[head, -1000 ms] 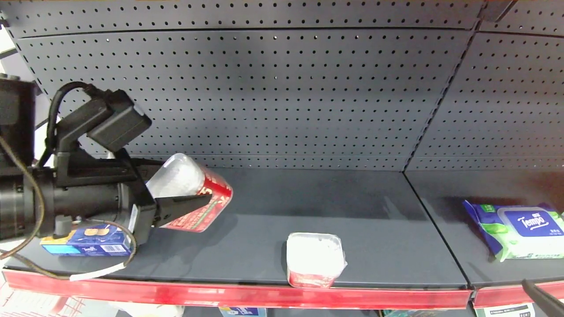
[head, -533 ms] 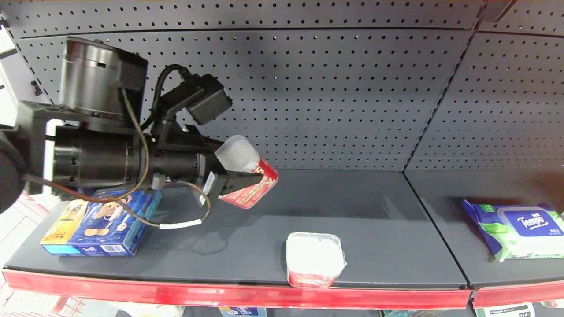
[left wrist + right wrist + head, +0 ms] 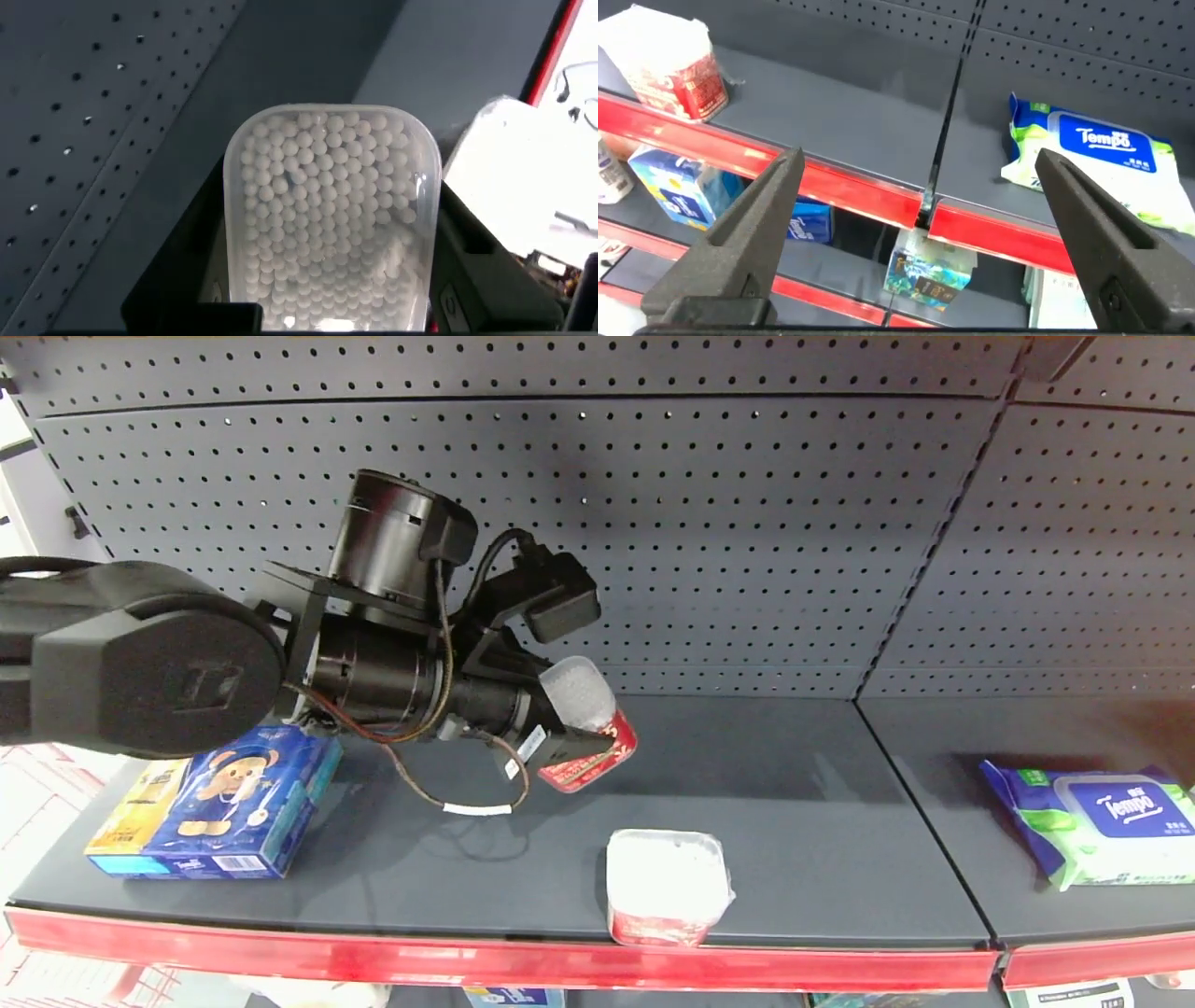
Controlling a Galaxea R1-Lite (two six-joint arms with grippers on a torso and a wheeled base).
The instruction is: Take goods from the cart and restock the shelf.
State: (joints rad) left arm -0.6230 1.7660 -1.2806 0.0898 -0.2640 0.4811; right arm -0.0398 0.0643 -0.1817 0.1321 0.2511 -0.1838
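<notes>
The left fingers (image 3: 571,743) are closed on a tub (image 3: 590,707), one finger against each long side. In the left wrist view the dark fingers (image 3: 467,266) flank the tub (image 3: 332,215), whose clear wall shows it packed with small white beads. The tub is held tilted, its clear end raised and its red-labelled end lowest and pointing to the robot's right. It sits over the rear middle of the shelf (image 3: 794,803), near the pegboard (image 3: 653,523). Whether its low end touches the shelf cannot be told.

The right fingers (image 3: 747,243) stand wide apart and hold nothing. They are out in front of the shelf's red strip (image 3: 840,187), touching no goods.

A second tub (image 3: 665,885) of the same kind stands upright at the shelf's front edge, forward of the held one and well apart from it. The right wrist view shows it (image 3: 668,61) just behind the strip.

A blue box (image 3: 224,803) lies flat at the left end of the shelf, partly under the left arm. A pack of wipes (image 3: 1092,821) lies flat on the next bay to the right, past the divider, and is seen again from the right wrist (image 3: 1092,159).

Further packs (image 3: 691,191) sit on the lower shelf beneath the strip.
</notes>
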